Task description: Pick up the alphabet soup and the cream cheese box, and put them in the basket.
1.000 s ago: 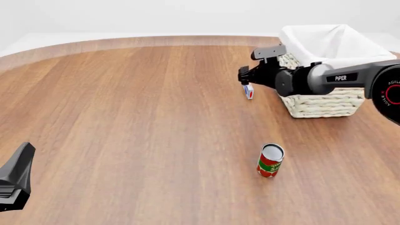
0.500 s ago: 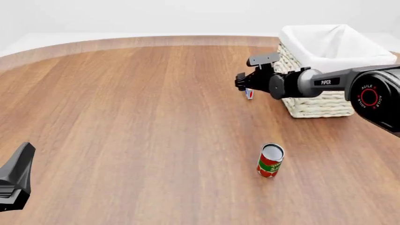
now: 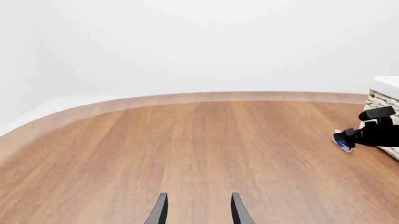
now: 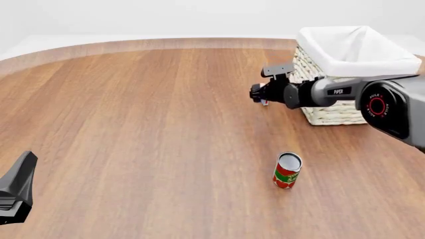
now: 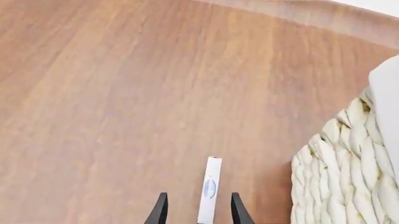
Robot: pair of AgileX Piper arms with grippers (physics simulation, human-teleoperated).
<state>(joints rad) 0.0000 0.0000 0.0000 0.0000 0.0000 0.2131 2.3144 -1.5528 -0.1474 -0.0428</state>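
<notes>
The cream cheese box [image 5: 210,188] stands on its thin edge on the wooden table, close to the basket [image 4: 342,112]. My right gripper [image 5: 198,196] is open, low over the table, with the box between its fingers [image 5: 160,211] and nearer one of them. In the front view the right gripper [image 4: 258,93] covers most of the box [image 4: 265,102]. The left wrist view shows the same box [image 3: 342,144] under that gripper. My left gripper [image 3: 196,198] is open and empty at the near left [image 4: 19,186]. The alphabet soup is on the table.
The red and green labelled can [image 4: 287,171] of alphabet soup stands upright in front of the basket, nearer to me. The basket's woven wall [image 5: 339,163] is just beside the right gripper. The table's curved far edge [image 3: 206,97] runs along the back.
The right arm has stretched forward and lowered, bringing its gripper down around the cream cheese box, which it now mostly hides in the front view. The left arm has not moved.
</notes>
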